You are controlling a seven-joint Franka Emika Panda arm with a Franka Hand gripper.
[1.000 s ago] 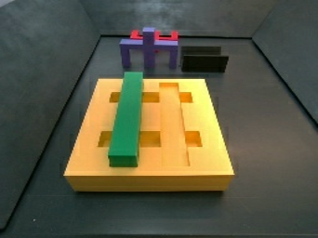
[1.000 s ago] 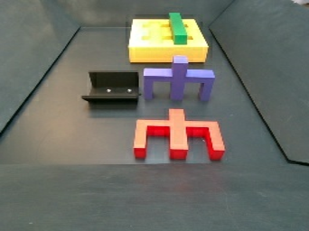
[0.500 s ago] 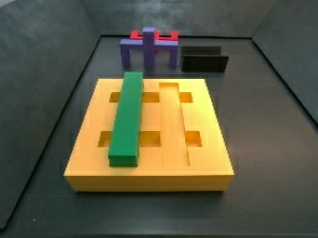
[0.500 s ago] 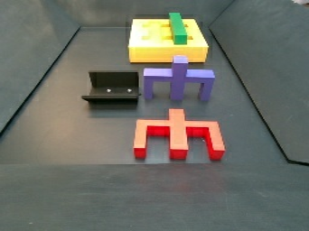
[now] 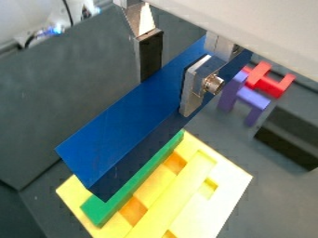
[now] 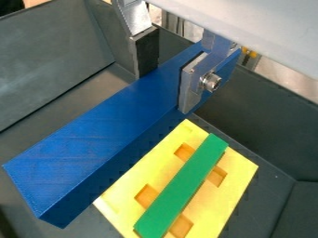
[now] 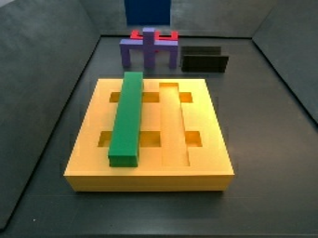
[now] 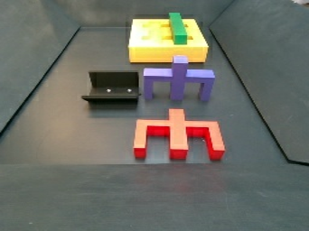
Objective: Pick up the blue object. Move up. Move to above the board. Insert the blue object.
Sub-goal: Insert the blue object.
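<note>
Gripper (image 5: 174, 63) clamped on the blue bar (image 5: 137, 130), as seen in both wrist views (image 6: 168, 60): silver finger plates with dark pads (image 5: 149, 53) pressed against opposite faces of one end of the bar (image 6: 106, 139). Bar held off the floor, extending away from the fingers (image 6: 194, 82) and out over the board (image 5: 187, 200).

In a side view, only the lower end of the blue bar (image 7: 147, 12) visible at the upper edge of the picture, hanging above the far end of the enclosure, over the purple forked block (image 7: 147, 51). Gripper itself out of frame in both side views.

Yellow-orange board (image 7: 149, 149) flat on the dark floor, with long parallel grooves and square cutouts. Green bar (image 7: 126, 116) seated lengthwise in one groove of the board, also visible in both wrist views (image 6: 184, 188). Neighbouring grooves open.

Purple forked block (image 8: 179, 81) upright beyond the board, between board (image 8: 169, 41) and red forked block (image 8: 179, 135). Red block lying flat on the floor, well apart from the board. Black fixture (image 8: 111, 87) just beside the purple block, on the floor. In a wrist view, purple block (image 5: 244, 98), red block (image 5: 265, 78) and fixture (image 5: 292, 138) all visible past the far end of the board.
</note>
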